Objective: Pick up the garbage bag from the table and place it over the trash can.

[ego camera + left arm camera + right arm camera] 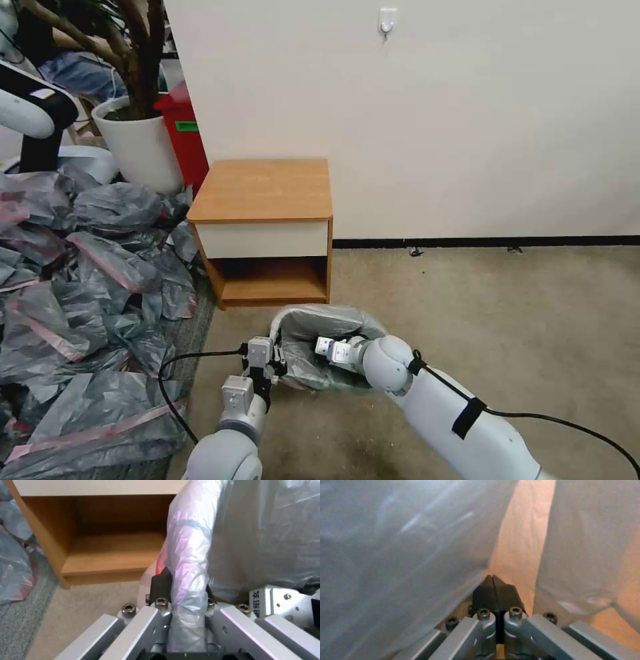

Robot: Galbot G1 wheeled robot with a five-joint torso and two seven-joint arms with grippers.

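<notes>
Garbage bag [313, 333] is seen draped over trash can [146, 585] on floor in front of table [263, 190].
Rim fold is pinched by left gripper [181, 597] at left edge; right gripper [493, 585], tips pressed together, is pushed inside bag; fitting step judged nearly done; rim probably needs seating all round.
</notes>
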